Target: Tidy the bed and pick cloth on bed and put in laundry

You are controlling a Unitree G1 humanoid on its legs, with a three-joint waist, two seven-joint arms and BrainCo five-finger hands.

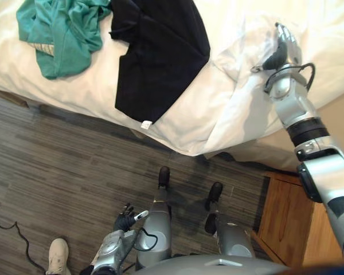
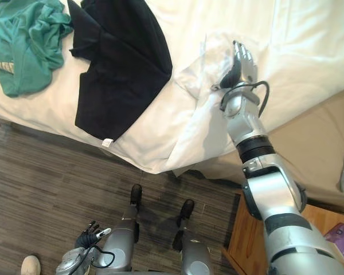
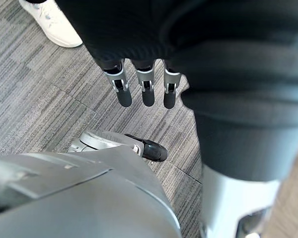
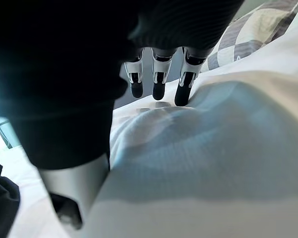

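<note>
right wrist view: checked pillow (image 4: 248, 34) beyond right hand (image 4: 159, 77)

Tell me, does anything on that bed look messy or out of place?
Yes. A crumpled green cloth and a black garment lie loose on the bed, side by side. The white cover is rumpled and folded up at the corner where the right hand rests.

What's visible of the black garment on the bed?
The black garment is a matte, soft-looking dark cloth, spread mostly flat with a few folds on the white bedding. Its lower corner, carrying a small white tag, lies near the bed's edge. The teal garment lies close beside its upper side. The right robot hand rests on the bedding, apart from it.
</note>
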